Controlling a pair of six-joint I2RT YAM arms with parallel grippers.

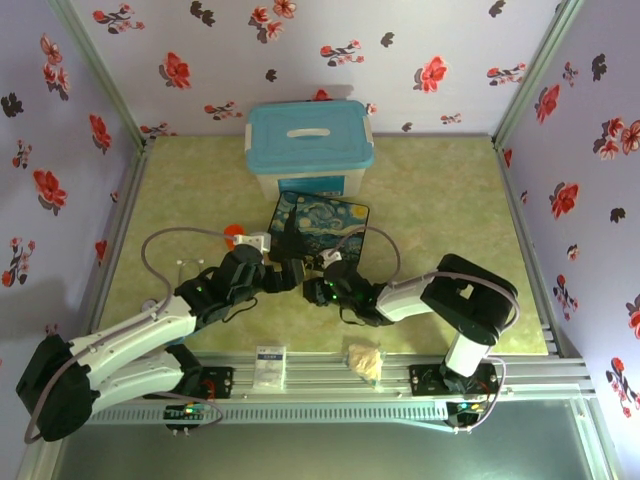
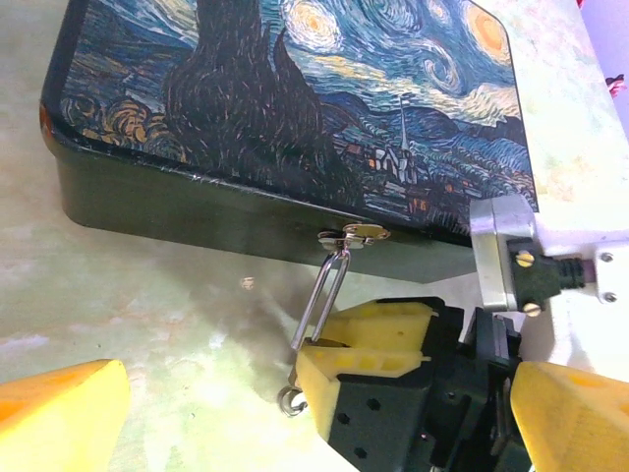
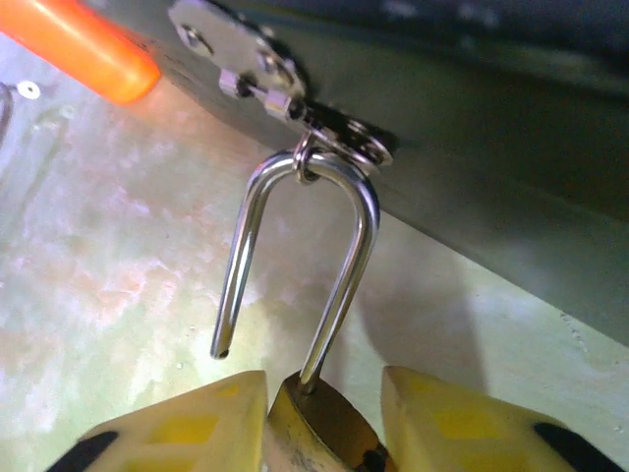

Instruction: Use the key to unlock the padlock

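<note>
The padlock (image 3: pixel 316 425) is hanging by its shackle from the dark box's (image 3: pixel 511 118) hasp (image 3: pixel 344 149), one leg already free. I am clamping its brass body in my right gripper (image 3: pixel 324 388), my left gripper (image 2: pixel 319 383) spread wide, and aiming for a gentle, untwisted pull.

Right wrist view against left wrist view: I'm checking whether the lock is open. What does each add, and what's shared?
Right wrist adds: the pale brass padlock body, with one leg of its thin silver shackle ending free. Left wrist adds: the night-sky lid of the dark box and the open left gripper. Shared: the right gripper clamping the padlock, the shackle hooked through the box's hasp.
</note>
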